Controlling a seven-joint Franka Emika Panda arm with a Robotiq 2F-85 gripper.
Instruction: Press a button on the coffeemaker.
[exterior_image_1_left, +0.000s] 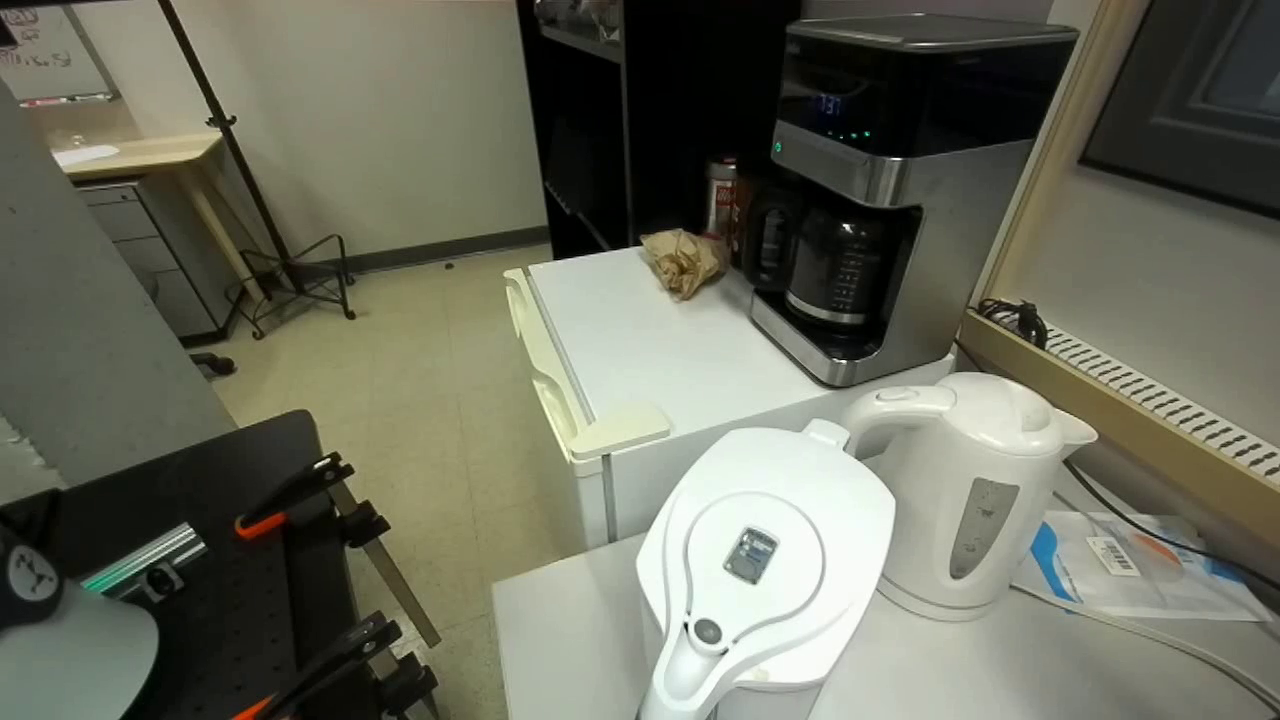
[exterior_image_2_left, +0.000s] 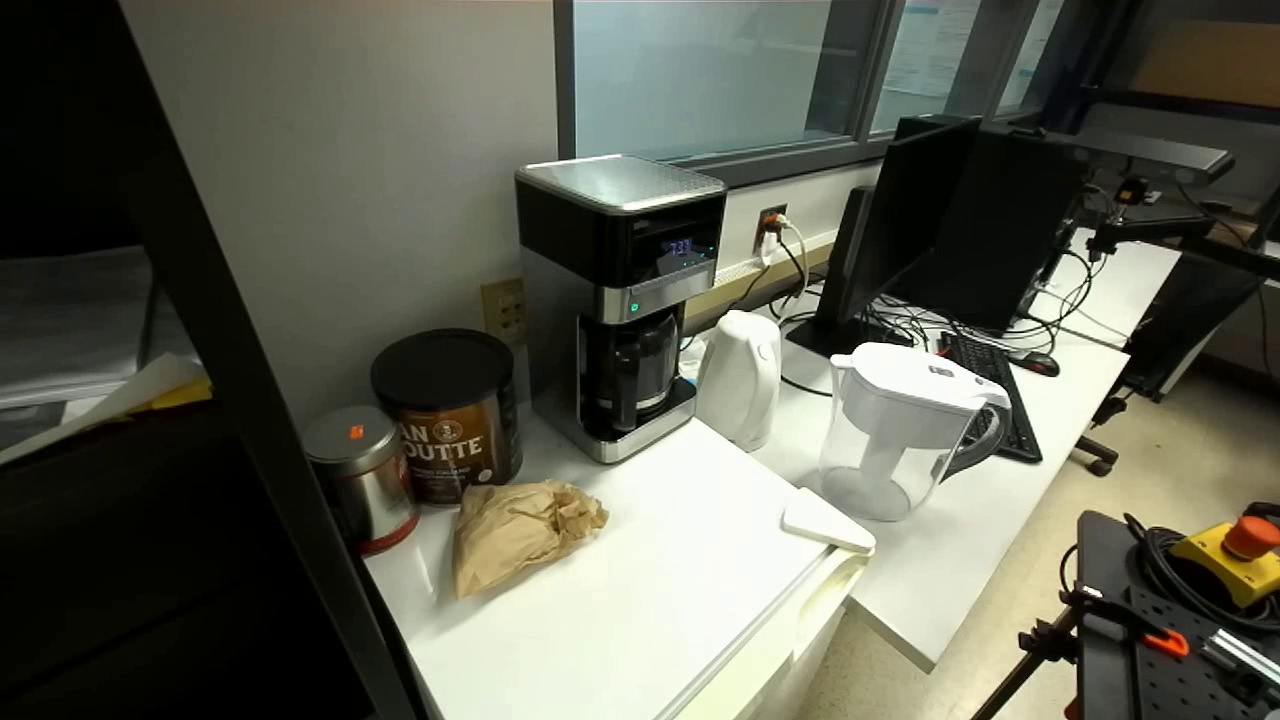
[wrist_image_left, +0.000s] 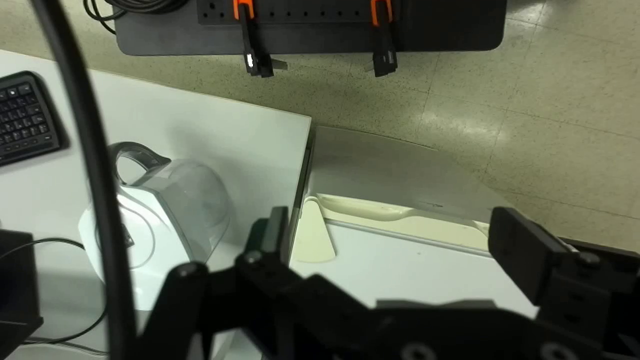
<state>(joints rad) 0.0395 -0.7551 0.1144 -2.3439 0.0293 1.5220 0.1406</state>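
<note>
in the lower part of the wrist view, the tool (wrist_image_left: 390, 235) is hanging with its two fingers (wrist_image_left: 517, 255) standing wide apart, pinching nothing. in an exterior view, a crumpled paper bag (exterior_image_2_left: 525, 530) is lying left of the lower middle on the smooth white counter (exterior_image_2_left: 640, 610). beyond it, near the middle of the frame, the coffeemaker (exterior_image_2_left: 612, 308) is standing. it is looking heavy and stiff, so i am expecting no grasp, only a light push near the green light (exterior_image_2_left: 634, 307) on its slippery-looking metallic trim (exterior_image_2_left: 670, 288). its round carafe (exterior_image_2_left: 655, 365) is seeming fragile glass; its boxy head (exterior_image_2_left: 570, 235) is shining glossy black. farther, a white kettle (exterior_image_2_left: 745, 380) is standing.
</note>
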